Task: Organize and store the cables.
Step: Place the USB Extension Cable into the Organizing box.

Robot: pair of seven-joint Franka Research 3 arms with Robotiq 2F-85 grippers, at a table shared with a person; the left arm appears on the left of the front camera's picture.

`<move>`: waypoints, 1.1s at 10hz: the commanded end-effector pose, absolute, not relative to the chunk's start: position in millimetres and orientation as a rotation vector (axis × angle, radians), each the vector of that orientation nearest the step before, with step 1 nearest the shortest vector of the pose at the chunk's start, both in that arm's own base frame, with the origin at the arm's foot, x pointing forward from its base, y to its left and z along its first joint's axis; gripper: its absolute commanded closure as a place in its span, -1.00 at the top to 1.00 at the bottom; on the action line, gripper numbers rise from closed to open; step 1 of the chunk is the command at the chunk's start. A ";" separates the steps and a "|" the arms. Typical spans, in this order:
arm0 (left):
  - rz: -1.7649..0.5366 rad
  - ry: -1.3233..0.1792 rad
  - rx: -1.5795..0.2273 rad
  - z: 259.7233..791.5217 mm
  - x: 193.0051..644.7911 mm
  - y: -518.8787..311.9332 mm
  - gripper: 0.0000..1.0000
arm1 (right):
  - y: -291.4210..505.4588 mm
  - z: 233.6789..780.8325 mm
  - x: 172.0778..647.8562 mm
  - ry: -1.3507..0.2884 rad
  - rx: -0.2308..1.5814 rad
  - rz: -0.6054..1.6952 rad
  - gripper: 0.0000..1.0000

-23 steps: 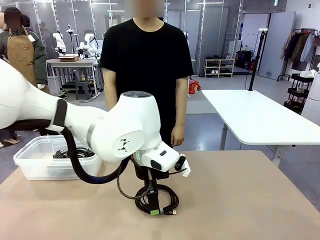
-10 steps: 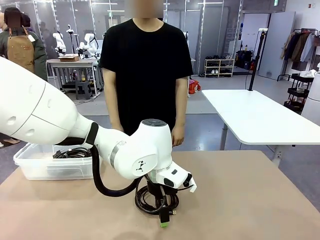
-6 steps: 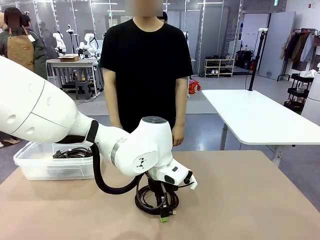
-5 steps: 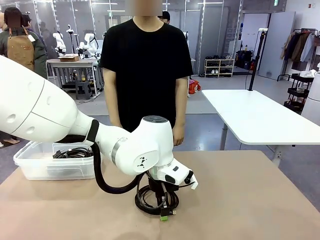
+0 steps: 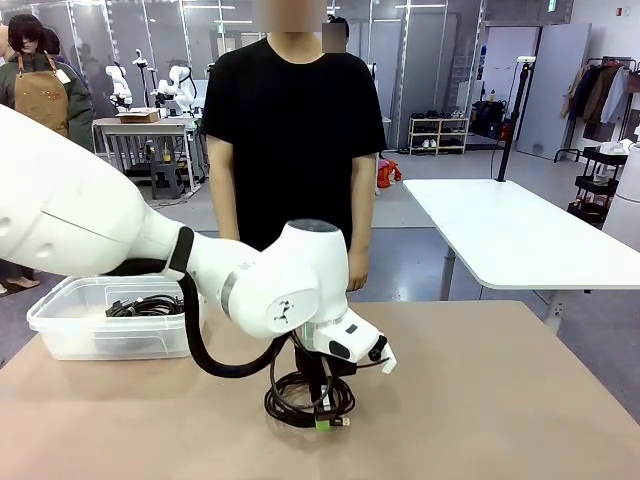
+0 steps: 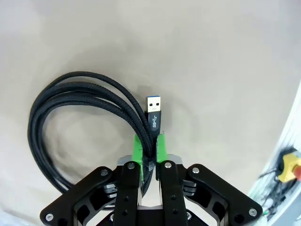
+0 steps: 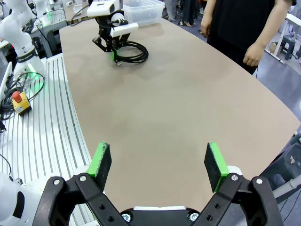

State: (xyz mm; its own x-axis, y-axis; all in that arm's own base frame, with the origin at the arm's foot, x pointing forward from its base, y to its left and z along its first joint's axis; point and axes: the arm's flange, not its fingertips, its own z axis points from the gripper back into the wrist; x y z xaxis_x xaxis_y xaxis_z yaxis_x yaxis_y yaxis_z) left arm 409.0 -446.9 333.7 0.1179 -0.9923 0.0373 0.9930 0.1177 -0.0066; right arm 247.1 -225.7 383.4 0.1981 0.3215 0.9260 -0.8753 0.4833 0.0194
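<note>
A coiled black cable (image 5: 296, 400) lies near the middle of the tan table (image 5: 500, 400). My left gripper (image 5: 322, 418) points down at the coil's near side. In the left wrist view the left gripper (image 6: 148, 149) is shut, with its green pads (image 6: 136, 147) pinching a bundle of the cable's (image 6: 56, 108) strands just below the blue-tipped USB plug (image 6: 154, 110). Whether the coil has left the table I cannot tell. More cables (image 5: 145, 305) lie in the clear bin (image 5: 60, 335). My right gripper (image 7: 158, 162) hangs open over bare table, far from the coil (image 7: 134, 52).
The clear plastic bin stands at the table's far left edge. A person in a black shirt (image 5: 290, 130) stands at the far side with arms down, one hand (image 7: 251, 54) near the edge. A red emergency button (image 7: 19, 100) sits beside the table.
My left gripper has shut on the cable's strands. The arm has come down, and the coil has shifted slightly with it.
</note>
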 end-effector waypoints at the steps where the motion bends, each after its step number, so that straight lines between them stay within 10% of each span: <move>1: -1.536 -0.042 -0.027 391.0 387.8 -421.1 -1.00 | -226.6 384.1 247.7 -1.075 0.635 0.934 1.00; 11: -1.610 -0.109 0.089 466.2 365.9 -398.7 -1.00 | -226.6 384.1 247.7 -1.075 0.635 0.934 1.00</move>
State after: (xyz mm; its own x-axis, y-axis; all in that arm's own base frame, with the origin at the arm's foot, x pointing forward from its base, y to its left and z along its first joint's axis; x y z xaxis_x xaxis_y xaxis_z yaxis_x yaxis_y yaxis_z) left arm 365.3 -396.2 463.4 -0.0543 -0.9985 0.0108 0.9912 -0.0526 0.1215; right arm 247.1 -226.0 383.6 0.1981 0.3217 0.9259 -0.8751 0.4836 0.0192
